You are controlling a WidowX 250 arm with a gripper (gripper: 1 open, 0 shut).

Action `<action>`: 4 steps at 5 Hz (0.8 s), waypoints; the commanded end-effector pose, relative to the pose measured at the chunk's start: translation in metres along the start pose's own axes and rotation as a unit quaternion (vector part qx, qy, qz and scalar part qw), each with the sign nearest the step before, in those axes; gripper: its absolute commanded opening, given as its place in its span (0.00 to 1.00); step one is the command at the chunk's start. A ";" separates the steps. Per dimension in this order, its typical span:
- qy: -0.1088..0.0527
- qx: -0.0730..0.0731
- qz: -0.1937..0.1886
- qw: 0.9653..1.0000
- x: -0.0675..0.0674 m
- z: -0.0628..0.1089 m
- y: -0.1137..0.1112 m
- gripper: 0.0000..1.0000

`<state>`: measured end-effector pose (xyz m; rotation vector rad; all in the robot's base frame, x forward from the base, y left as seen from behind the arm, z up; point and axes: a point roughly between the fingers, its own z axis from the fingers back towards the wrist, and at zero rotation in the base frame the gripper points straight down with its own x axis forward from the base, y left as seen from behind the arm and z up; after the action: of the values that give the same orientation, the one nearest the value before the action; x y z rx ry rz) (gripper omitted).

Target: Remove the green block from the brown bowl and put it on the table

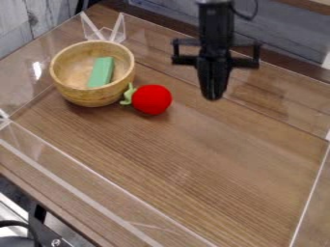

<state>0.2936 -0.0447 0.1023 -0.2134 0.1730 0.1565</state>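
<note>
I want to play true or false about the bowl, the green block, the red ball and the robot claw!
1. The green block lies inside the brown bowl. True.
2. The gripper is holding the green block. False: it is shut on nothing, away to the right of the bowl.
3. The red ball sits on the table, beside the bowl. True.
4. The red ball is inside the bowl. False: it is outside, next to the rim.
</note>
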 end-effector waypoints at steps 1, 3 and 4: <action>-0.033 -0.003 -0.048 0.998 -0.016 0.024 0.001 0.00; -0.033 -0.002 -0.047 0.998 -0.013 0.030 0.016 0.00; -0.032 -0.002 -0.046 0.998 -0.012 0.032 0.024 0.00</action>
<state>0.2785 -0.0181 0.1120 -0.2218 0.1689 0.0881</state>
